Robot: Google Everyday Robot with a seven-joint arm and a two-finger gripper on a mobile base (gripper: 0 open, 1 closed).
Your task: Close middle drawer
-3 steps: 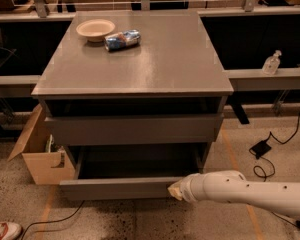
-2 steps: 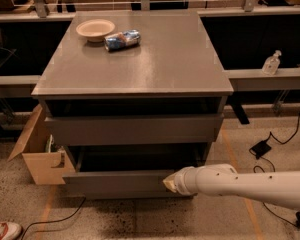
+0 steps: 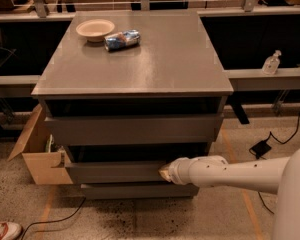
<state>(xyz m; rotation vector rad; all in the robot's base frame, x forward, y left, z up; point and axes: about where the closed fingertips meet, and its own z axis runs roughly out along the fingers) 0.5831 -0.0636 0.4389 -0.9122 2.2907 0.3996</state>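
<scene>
The grey cabinet [image 3: 140,59] stands in the middle of the camera view. Its middle drawer [image 3: 115,172] is a wide matte grey drawer with a slim flat front, pulled out only slightly from the cabinet. My gripper [image 3: 165,172] is at the end of the white arm [image 3: 235,174] that reaches in from the right. Its tip presses against the right part of the middle drawer's front panel. The top drawer [image 3: 135,129] has a taller front and sits above. The bottom panel [image 3: 140,190] is narrower and sits below.
A beige bowl [image 3: 95,29] and a crumpled blue can [image 3: 122,39] lie on the cabinet top. An open cardboard box [image 3: 40,151] stands at the cabinet's left. A black cable and adapter [image 3: 262,146] lie on the floor at the right. A bottle [image 3: 271,63] stands on a ledge.
My gripper has moved left and inward against the drawer front. The middle drawer has slid back into the cabinet and sticks out much less than before.
</scene>
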